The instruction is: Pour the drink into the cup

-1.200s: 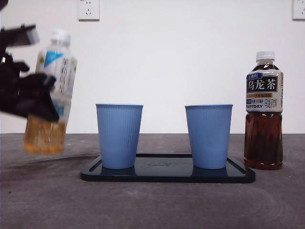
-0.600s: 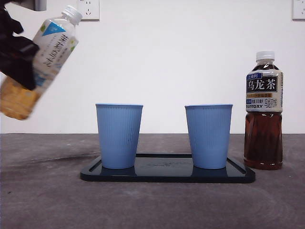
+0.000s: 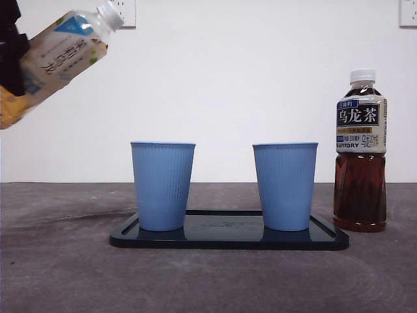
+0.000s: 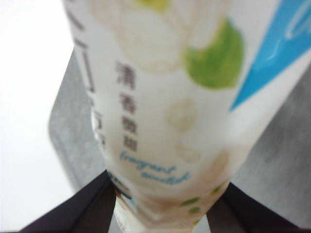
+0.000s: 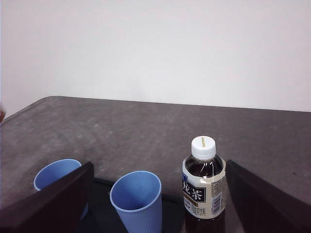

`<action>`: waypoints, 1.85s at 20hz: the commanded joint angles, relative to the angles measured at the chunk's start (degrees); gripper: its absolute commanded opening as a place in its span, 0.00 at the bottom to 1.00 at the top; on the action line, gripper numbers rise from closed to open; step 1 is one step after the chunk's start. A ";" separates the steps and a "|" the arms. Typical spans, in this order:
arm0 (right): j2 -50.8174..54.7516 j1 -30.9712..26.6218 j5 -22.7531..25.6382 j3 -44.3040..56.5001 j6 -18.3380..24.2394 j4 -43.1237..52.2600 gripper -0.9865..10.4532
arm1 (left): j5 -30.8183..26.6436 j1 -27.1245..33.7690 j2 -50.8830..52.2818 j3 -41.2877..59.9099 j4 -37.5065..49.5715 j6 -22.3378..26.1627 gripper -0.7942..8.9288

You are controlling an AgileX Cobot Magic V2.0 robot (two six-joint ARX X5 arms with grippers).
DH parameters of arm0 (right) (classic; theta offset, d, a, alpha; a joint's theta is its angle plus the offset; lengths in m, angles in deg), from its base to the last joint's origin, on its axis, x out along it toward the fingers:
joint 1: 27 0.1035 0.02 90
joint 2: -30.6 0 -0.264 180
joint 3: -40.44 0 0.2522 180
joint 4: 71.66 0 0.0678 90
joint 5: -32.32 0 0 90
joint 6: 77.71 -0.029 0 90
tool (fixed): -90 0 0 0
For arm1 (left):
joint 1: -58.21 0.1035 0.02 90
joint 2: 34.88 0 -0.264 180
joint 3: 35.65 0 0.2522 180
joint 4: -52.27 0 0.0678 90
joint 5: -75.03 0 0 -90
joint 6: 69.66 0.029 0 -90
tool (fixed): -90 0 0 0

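Your left tool has its jaws clamped on the lower body of a pale tea bottle, held high at the far left of the front view, well above the bench. The bottle is tilted with its white cap up and pointing toward the cups, and the amber drink is pooled at its low end. Its white label carries a blue triangle, green leaves, Chinese characters and the words "fragrant" and a second, blurred word in blue script.

Two blue ribbed cups stand upright on a black tray: the nearer-to-bottle cup and the other cup, set apart from each other. Just beside the tray's far end stands a dark tea bottle, capped, with "SUNTORY" and large Chinese characters on its label.

Your right tool hangs above the cups and the dark bottle, jaws spread wide, gripping nothing.

The bench is dark grey and mottled. Behind it is a plain white wall with a socket near the tilted cap.
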 commanded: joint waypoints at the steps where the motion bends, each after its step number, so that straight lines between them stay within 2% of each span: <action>1: -0.11 0.33 -0.15 -0.90 1.01 0.44 0.46 | -2.84 -0.87 0.33 -2.12 0.61 7.21 0.30; 9: -0.11 0.33 -0.20 -0.90 1.88 -0.02 0.46 | -8.68 -4.28 -1.92 -2.12 0.09 11.85 0.30; 19: -0.11 0.33 -0.17 -0.90 3.10 -1.49 0.46 | -17.25 -7.54 -9.03 -2.12 1.46 13.03 0.30; 24: -0.11 0.33 -0.17 -0.90 3.34 -1.64 0.46 | -18.18 -8.63 -10.36 -2.14 3.93 13.42 0.30; 29: -0.11 0.33 -0.17 -0.90 3.54 -1.73 0.46 | -19.87 -9.55 -11.76 -2.14 5.33 15.96 0.30; 37: -0.11 0.33 -0.13 -0.90 3.69 -2.51 0.46 | -20.11 -9.70 -12.74 -2.14 6.05 16.11 0.30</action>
